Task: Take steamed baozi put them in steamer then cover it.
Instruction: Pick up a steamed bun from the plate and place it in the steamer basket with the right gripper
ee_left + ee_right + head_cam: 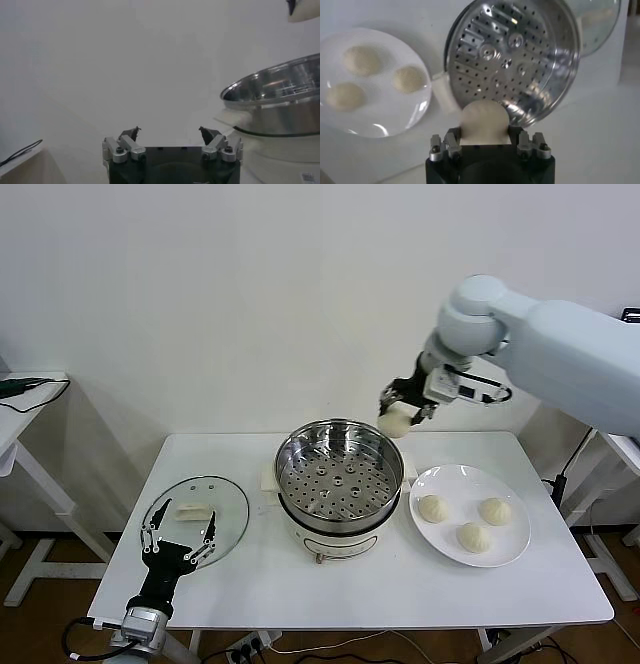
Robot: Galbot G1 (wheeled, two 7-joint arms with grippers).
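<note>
Head view
Right tool (398, 420): raised above the table (250, 579), closed on one bun (394, 422), hanging just past the steamer's rim at about 2 o'clock.
Steamer (340, 474): middle of the table, steel basket with a holed floor on a white base, nothing inside.
Plate (515, 536): at 3 o'clock from the steamer, holding three buns (433, 507).
Lid (230, 502): flat on the table at 9 o'clock from the steamer, white handle up.
Left tool (180, 539): raised above the table, seen over the lid's near edge, fingers spread wide, holding nothing.

Left wrist view
Left tool (170, 134): both fingers wide apart, nothing between them.
Steamer (272, 100): beyond the tool, to one side; its shiny rim and wall show.

Right wrist view
Right tool (485, 142): fingers wide apart, gripping the bun (484, 120).
Steamer (512, 52): below, with the held bun over its rim.
Plate (375, 127): beside the steamer, three buns (409, 79) on it.
Lid (600, 22): partly seen past the steamer.
</note>
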